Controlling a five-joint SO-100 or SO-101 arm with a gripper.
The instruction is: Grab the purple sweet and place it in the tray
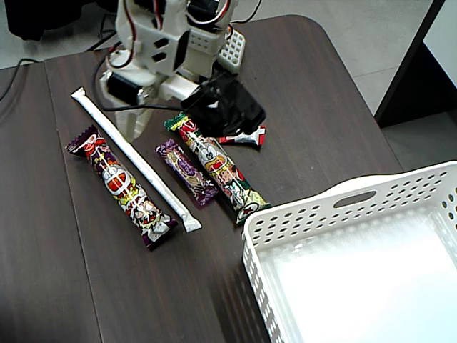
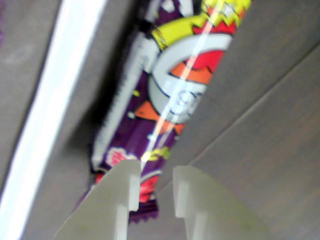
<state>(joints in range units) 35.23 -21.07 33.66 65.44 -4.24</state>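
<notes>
Purple sweet [image 2: 175, 100] just beyond the tips of the gripper [image 2: 156, 171], jaws narrowly apart, empty.

In the fixed view the small sweet [image 1: 187, 173] lies between stick [image 1: 136, 161] and bar [image 1: 218, 168], left of the tray [image 1: 400, 182].

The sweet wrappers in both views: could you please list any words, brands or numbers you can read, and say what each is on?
No text can be read.
Long purple wrapper: bright print, too small to read.
Green-ended wrapper: print too small.
Small purple sweet: markings blurred.
Wrist-view wrapper: large coloured shapes, blurred.
White stick and tray: no marks visible.
</notes>
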